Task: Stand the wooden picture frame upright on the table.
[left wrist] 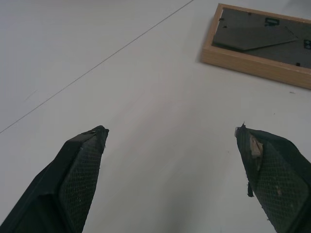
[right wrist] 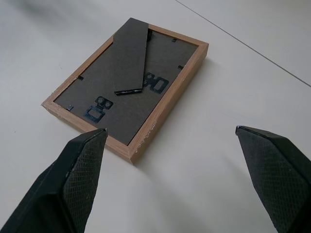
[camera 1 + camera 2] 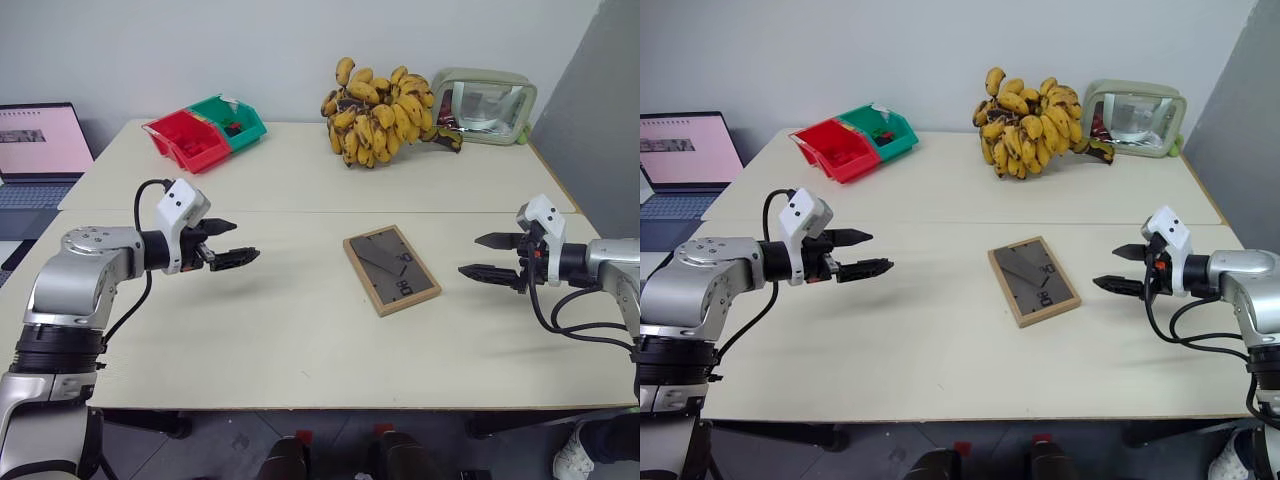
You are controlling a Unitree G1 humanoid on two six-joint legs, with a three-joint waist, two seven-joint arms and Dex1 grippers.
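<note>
Left gripper (image 3: 230, 243) hovers over the table (image 3: 300, 340), fingers spread wide, holding nothing, pointing toward the middle. Right gripper (image 3: 487, 256) hovers on the other side, fingers also spread wide and empty, pointing inward at the frame (image 3: 391, 269). Frame lies flat, back side up, on the near half of the table between the two grippers, closer to the right one, touching neither. Its dark backing shows the fold-out stand (image 2: 132, 54) lying flat against it, plus black clips. Frame sits turned at an angle to the table edge, just on the near side of the seam (image 3: 300, 211). Far half: bunch of bananas (image 3: 380, 112) at centre, clear pouch (image 3: 486, 105) just beside it at the right, red bin (image 3: 190, 142) and green bin (image 3: 232, 121) side by side at the left. Laptop (image 3: 38, 150) off the table's left end.
</note>
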